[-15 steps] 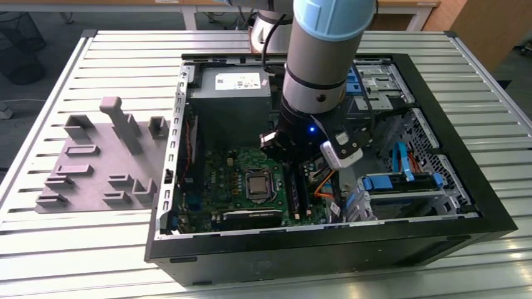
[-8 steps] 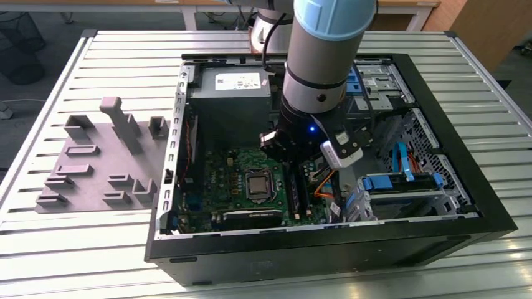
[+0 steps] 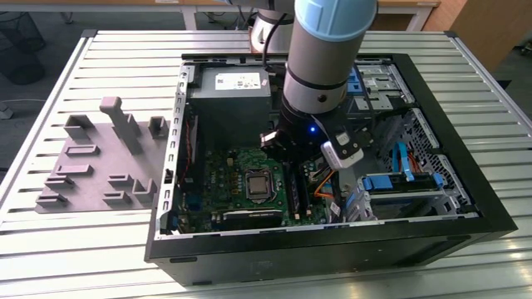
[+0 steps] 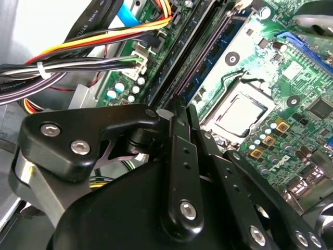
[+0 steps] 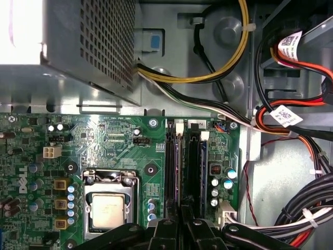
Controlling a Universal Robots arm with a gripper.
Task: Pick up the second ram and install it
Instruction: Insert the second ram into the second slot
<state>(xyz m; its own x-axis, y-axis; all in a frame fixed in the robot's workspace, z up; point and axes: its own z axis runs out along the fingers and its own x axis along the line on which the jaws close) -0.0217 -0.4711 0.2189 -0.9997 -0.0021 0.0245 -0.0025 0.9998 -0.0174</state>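
The slatted metal counter (image 3: 108, 249) carries an open black computer case (image 3: 465, 187), lying on its side with its panel off. Beside the case, toward the exterior view's left, a grey fixture plate (image 3: 91, 168) with upright blocks lies on the counter.

Inside the case, a grey power supply box (image 3: 228, 99) sits at the far end, and the green motherboard (image 3: 220, 180) lies just in front of it, with the metal-capped processor (image 5: 108, 208) near the board's middle. On the other side of the board from the fixture plate, blue drive brackets (image 3: 399, 184) fill a bay, and bundled cables (image 5: 296, 120) in red, orange, black and yellow run along the case floor.

The robot arm (image 3: 328, 56) reaches straight down into the case over the motherboard. Its tool (image 5: 183, 221) hangs right above the long black memory slots (image 5: 171, 166), next to the processor. The fingers (image 4: 179, 156) stand close together, almost touching; whether they clamp anything between them I cannot tell.

The second ram (image 5: 202, 166), a dark narrow stick with a bluish edge, stands in the slot row just beside the tool, on the side away from the processor.
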